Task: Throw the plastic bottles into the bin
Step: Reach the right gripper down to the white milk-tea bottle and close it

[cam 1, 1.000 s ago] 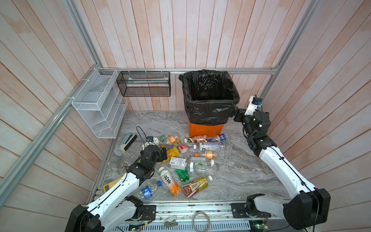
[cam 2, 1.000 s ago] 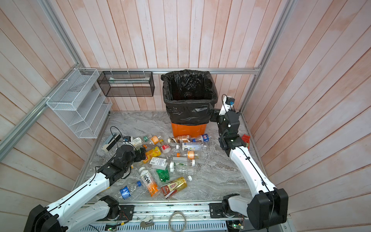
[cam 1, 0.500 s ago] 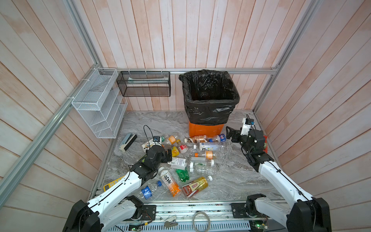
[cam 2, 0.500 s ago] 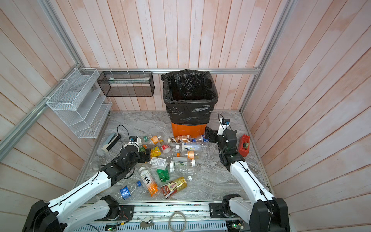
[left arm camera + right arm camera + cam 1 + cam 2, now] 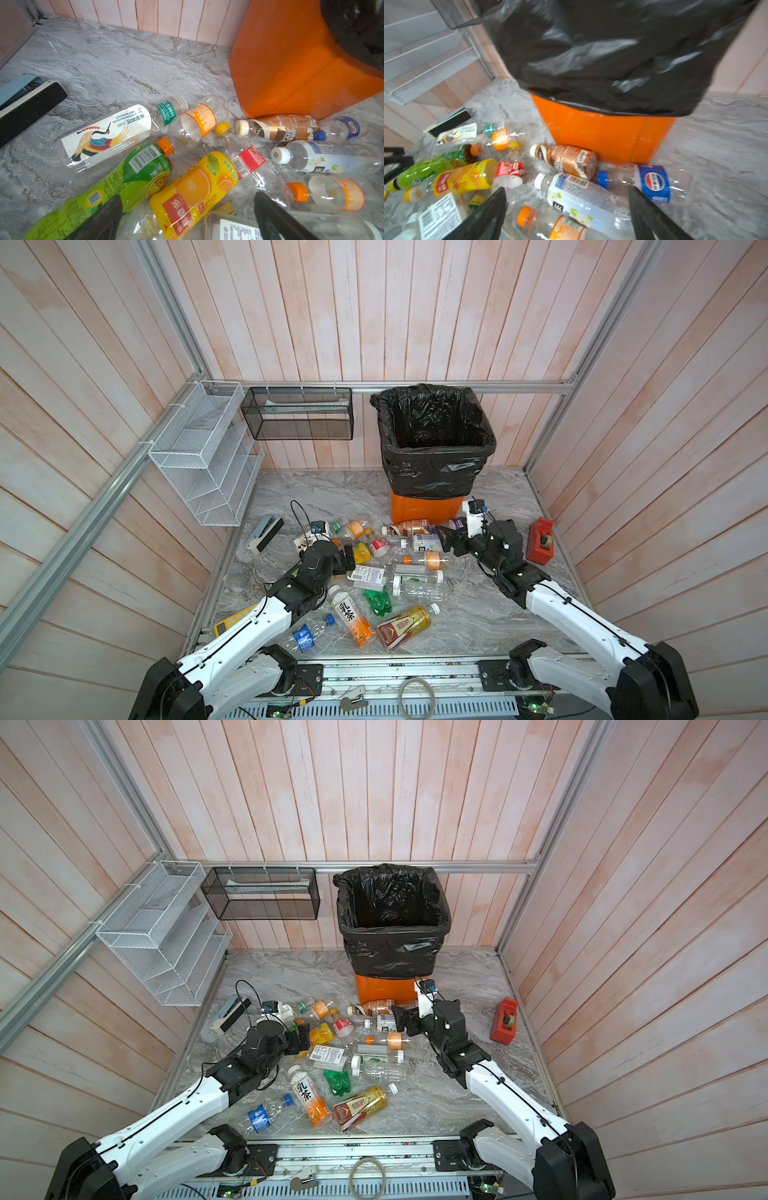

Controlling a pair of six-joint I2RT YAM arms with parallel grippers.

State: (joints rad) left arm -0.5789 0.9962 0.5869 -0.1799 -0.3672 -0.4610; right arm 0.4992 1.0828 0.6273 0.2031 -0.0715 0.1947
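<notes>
1. The left gripper [image 5: 347, 562] hangs low over the pile's left end, jaws spread wide and empty. In its wrist view a yellow orange-juice bottle [image 5: 193, 193] lies between them.
2. The plastic bottles [image 5: 376, 572] lie scattered on the marble floor [image 5: 478, 614] (some crushed), on the near side of the bin [image 5: 428, 510], which stands far back.
3. The right gripper [image 5: 445, 539] sits low by the bin's near right corner. Its jaws are parted, with a white-labelled bottle [image 5: 581, 197] between them, ungripped.
</notes>
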